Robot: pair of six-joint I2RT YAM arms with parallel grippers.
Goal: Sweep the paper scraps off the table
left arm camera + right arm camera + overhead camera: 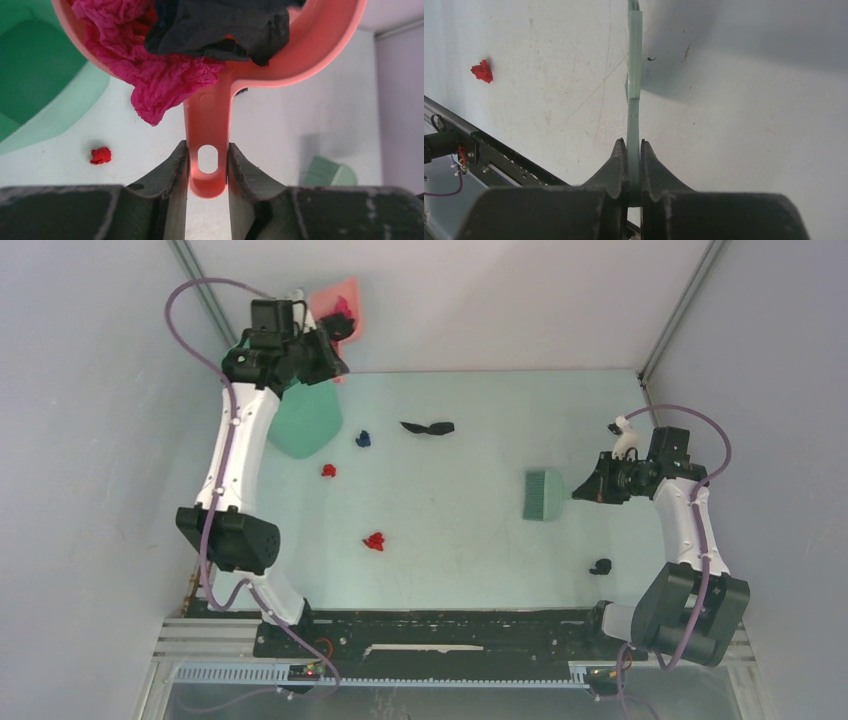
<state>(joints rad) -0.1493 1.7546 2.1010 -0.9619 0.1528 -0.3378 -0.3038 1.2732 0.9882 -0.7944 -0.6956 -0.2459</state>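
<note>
Paper scraps (375, 541) lie scattered on the pale table (480, 540): small crumpled red, blue and black bits, all well apart from both grippers. The left wrist view makes plain the magenta and black scraps heaped in the smooth pink plastic dustpan (207, 115). The left gripper (207, 150) clamps its handle near the green bin (305, 420). The right gripper (634, 145) pinches the thin green brush (634, 60).

I find the middle of the table (470, 530) open for passage. The green bin (305, 425) blocks the far left corner; the brush (543, 495) occupies space right of centre. Grey walls (90, 440) close the left, far and right sides.
</note>
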